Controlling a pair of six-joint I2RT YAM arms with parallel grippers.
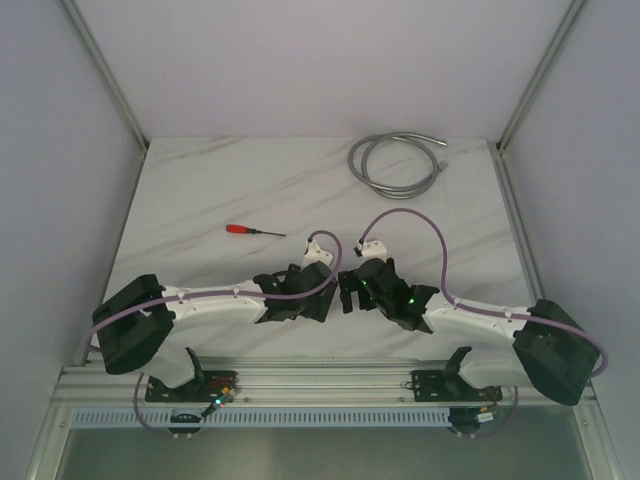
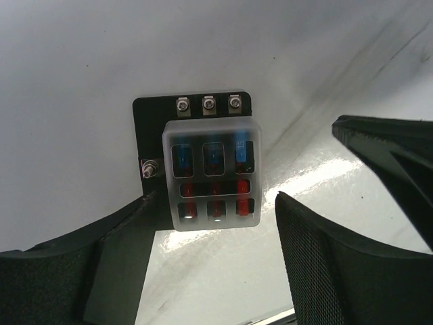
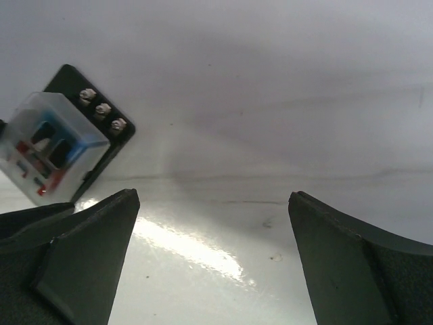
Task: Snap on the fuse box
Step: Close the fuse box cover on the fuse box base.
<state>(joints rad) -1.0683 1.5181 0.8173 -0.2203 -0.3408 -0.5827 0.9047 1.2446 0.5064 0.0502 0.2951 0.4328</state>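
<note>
The fuse box [image 2: 203, 159] lies flat on the white marble table, a black base with three screws at its far end and a frosted clear cover over blue and red fuses. My left gripper [image 2: 212, 200] is open, with the box's near end between its fingertips. The left finger [image 2: 115, 257] overlaps the base's corner, and the right finger [image 2: 325, 264] stands apart from the cover. My right gripper [image 3: 214, 203] is open over bare table, with the fuse box [image 3: 64, 145] off to its left. In the top view both grippers [image 1: 322, 293] [image 1: 350, 288] meet at mid-table and hide the box.
A red-handled screwdriver [image 1: 252, 231] lies behind the left arm. A grey coiled hose [image 1: 395, 160] rests at the far right of the table [image 1: 200, 200]. Grey walls close in the sides and back. A finger of the right gripper [image 2: 385, 152] shows close beside the box.
</note>
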